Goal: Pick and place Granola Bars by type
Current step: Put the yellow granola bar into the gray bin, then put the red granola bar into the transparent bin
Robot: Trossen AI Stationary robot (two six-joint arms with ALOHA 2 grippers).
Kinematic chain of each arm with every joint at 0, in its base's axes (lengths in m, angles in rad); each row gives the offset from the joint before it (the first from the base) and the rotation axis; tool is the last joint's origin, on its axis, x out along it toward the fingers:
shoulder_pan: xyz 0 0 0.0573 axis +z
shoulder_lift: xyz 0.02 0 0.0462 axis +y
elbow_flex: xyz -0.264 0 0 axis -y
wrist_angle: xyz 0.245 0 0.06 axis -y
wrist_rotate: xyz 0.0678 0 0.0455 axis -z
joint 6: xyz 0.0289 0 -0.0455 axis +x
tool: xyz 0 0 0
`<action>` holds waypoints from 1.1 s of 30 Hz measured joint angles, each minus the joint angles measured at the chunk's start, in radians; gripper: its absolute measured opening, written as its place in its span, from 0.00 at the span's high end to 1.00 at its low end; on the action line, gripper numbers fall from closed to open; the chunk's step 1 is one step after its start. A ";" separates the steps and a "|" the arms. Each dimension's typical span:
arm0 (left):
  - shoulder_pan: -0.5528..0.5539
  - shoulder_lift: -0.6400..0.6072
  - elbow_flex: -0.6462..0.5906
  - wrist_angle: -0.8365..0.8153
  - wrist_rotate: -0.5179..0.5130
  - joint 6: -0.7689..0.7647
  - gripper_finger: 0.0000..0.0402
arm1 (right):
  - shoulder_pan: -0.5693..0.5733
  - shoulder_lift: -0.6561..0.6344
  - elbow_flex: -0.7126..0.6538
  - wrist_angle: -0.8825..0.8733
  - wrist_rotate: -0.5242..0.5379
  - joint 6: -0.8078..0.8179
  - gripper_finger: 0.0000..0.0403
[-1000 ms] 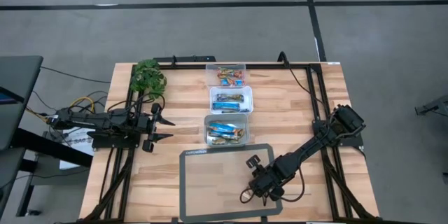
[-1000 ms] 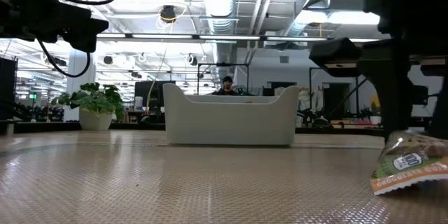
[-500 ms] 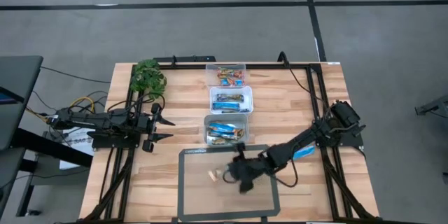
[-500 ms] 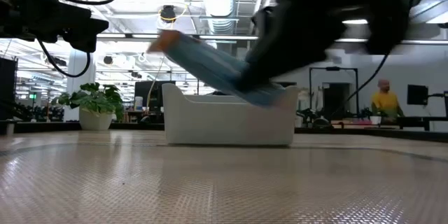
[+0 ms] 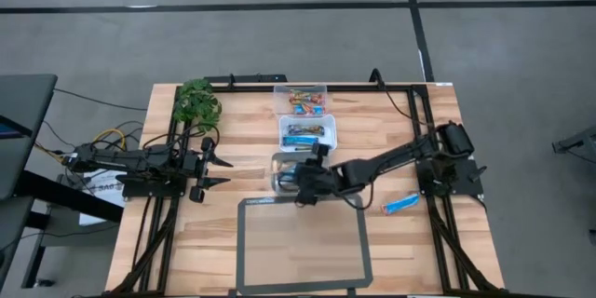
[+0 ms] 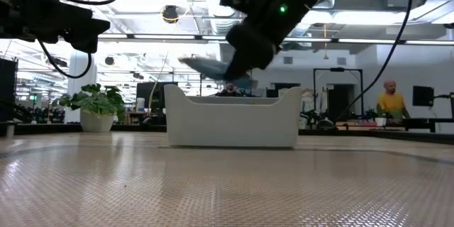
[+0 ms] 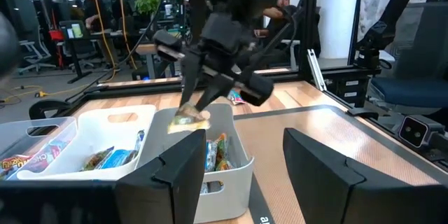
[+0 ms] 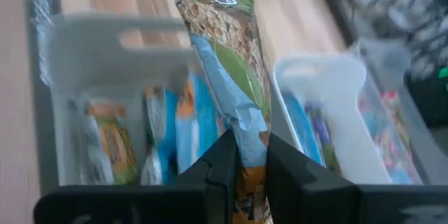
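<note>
The left gripper [image 5: 212, 170] waits at the counter's [image 5: 400, 140] left side, jaws apart and empty. In the middle, the right gripper [image 5: 304, 184] hangs over the nearest bin [image 5: 276, 161] of three, jaws clamped on one end of a blue-and-tan granola bar [image 8: 227, 63]. The pinch is only at the wrapper's end, so the bar could swing or slip free. Released off-centre, it might catch the bin's rim or land outside. Further right, a loose blue bar [image 5: 400, 205] lies on the counter.
</note>
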 joint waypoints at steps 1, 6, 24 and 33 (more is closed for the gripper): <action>0.000 0.000 0.000 0.000 0.000 0.000 0.54 | -0.008 0.000 0.014 -0.051 -0.009 0.019 0.88; 0.000 0.000 0.000 0.000 0.000 0.000 0.54 | -0.036 0.000 0.077 -0.254 -0.129 0.092 0.88; 0.000 0.000 0.000 0.000 0.000 0.000 0.54 | -0.071 -0.012 0.090 -0.365 -0.247 0.090 0.56; 0.000 0.000 0.000 0.000 0.000 0.000 0.54 | -0.054 -0.120 0.157 -0.547 -0.521 0.200 0.42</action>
